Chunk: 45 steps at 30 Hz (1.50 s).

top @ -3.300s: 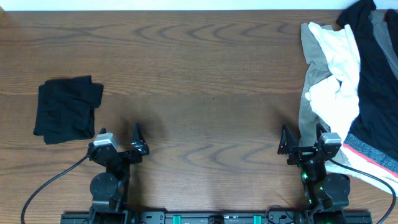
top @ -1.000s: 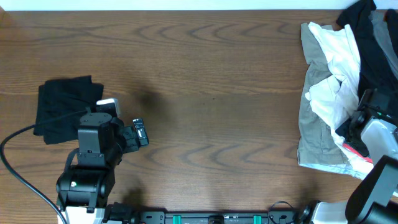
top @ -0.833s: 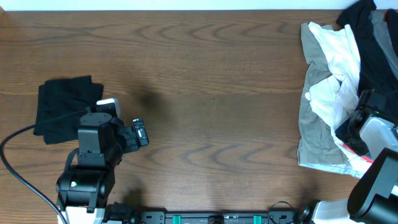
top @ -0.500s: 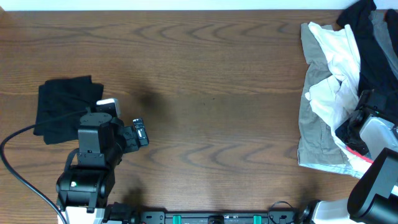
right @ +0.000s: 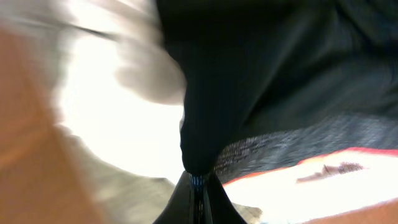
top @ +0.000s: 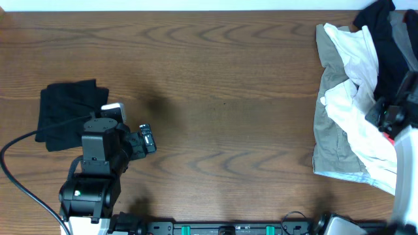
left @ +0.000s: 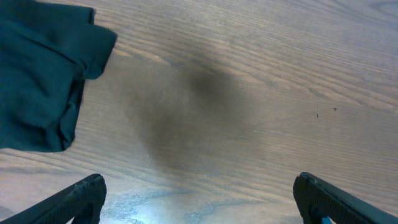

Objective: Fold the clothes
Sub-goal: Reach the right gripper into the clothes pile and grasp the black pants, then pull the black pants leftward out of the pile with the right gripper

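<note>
A heap of clothes lies at the table's right edge: a white garment (top: 356, 111), a beige one (top: 326, 130) and a black garment (top: 392, 55). My right gripper (top: 390, 115) hovers over the heap and is shut on a fold of the black garment (right: 261, 74), pinched at the jaw tips (right: 198, 179); the garment's grey band with red trim (right: 298, 146) hangs beside them. A folded black cloth (top: 68, 114) lies at the far left. My left gripper (top: 147, 140) hangs open just right of it, with only bare wood between its fingertips (left: 81, 198). The folded cloth's corner (left: 37, 74) fills the upper left of the left wrist view.
The brown wooden table (top: 222, 98) runs between the folded cloth and the heap. A black cable (top: 19, 170) loops from the left arm's base (top: 88, 192). The heap hangs past the table's right edge, and the right arm's white body (top: 406, 153) stands over it.
My right gripper has shut on the black garment and risen toward the back, drawing the fabric off the white garment below. The left arm has stayed still and open.
</note>
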{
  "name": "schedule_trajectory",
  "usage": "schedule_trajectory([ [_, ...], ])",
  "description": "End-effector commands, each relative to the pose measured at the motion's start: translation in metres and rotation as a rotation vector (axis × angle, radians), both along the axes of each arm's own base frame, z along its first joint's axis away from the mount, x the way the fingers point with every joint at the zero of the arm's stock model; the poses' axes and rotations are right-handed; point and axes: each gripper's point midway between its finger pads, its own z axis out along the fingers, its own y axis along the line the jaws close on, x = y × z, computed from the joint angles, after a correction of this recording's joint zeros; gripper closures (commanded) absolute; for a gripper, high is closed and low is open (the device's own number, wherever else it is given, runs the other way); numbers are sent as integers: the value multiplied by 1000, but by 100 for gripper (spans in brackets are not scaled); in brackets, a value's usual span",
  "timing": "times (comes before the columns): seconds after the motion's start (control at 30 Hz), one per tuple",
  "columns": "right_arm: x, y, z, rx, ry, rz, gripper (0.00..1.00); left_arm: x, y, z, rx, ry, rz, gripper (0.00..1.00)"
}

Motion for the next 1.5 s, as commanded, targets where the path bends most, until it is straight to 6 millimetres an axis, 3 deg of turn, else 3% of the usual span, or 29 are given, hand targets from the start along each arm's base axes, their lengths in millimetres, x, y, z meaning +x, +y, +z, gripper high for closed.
schedule_trajectory([
  [0.0, 14, 59, 44, 63, -121, 286, 99, 3, -2, 11, -9, -28, -2, 2],
  [0.17, 3, 128, 65, 92, -144, 507, 99, 3, -2, 11, -8, -27, -1, 2],
  [0.4, -10, 231, 55, 133, -83, 849, 99, 3, -2, 11, -9, -27, -2, 2],
  [0.53, -8, 280, 41, 158, -54, 976, 99, 3, -2, 11, -9, -27, -2, 2],
  [0.77, 11, 348, -2, 173, -9, 1112, 99, 3, -2, 11, -9, -27, -2, 2],
  [0.93, 34, 406, -26, 204, -85, 1213, 99, 3, -2, 11, -9, -27, -1, 2],
  [1.07, 42, 441, -38, 227, -144, 1256, 99, 3, -2, 11, -9, -27, -2, 2],
  [1.1, 43, 449, -40, 229, -154, 1269, 98, 3, -2, 11, -9, -27, -2, 2],
  [1.13, 42, 453, -42, 228, -157, 1279, 89, 3, -2, 11, -9, -27, -2, 2],
  [1.17, 42, 454, -43, 215, -161, 1278, 69, 3, -2, 11, -9, -27, -1, 2],
  [1.2, 44, 452, -44, 195, -159, 1267, 66, 3, -2, 11, -9, -28, -2, 2],
  [1.3, 53, 431, -33, 112, -171, 1203, 51, 4, -3, 12, -13, -33, -6, 2],
  [1.4, 64, 398, -3, 19, -219, 1109, 16, 9, -8, 14, -35, -47, -28, 2],
  [1.47, 68, 379, 21, -9, -269, 1063, 9, 16, -16, 17, -62, -65, -55, 2],
])
